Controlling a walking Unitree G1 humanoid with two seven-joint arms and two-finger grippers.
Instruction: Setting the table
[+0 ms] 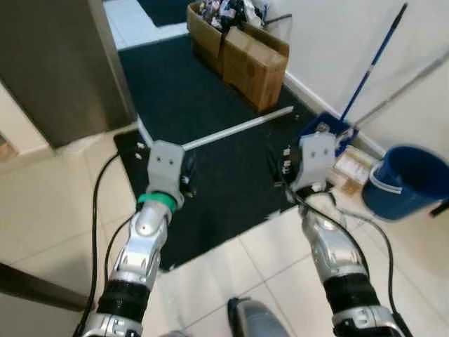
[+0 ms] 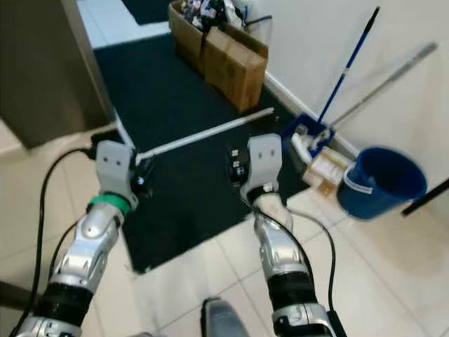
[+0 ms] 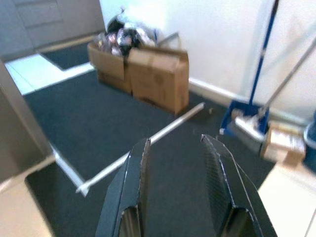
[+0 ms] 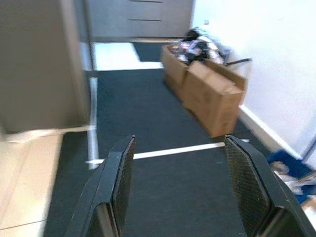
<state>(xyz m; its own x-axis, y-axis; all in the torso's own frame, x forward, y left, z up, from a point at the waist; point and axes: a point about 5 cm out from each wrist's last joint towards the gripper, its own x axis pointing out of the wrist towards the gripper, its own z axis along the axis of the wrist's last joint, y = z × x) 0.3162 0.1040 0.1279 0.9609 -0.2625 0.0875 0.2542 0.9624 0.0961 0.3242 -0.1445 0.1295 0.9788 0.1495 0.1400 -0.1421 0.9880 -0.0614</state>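
While both arms reach forward, left gripper (image 3: 173, 192) and right gripper (image 4: 180, 190) spread, empty; cardboard boxes (image 1: 242, 49) ahead, bucket (image 1: 407, 181) beside right gripper. Walk steadily, skirting them.

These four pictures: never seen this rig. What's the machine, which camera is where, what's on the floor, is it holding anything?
It is a walking humanoid robot with two silver arms. The two wide pictures come from its head, looking down; the other two come from cameras on its wrists. The left pincer and right pincer are both raised over a dark mat, and both are open and hold nothing. On the mat lies a strip of white tape. By the wall stand cardboard boxes, a blue bucket and a blue-handled dustpan. No table is in sight.
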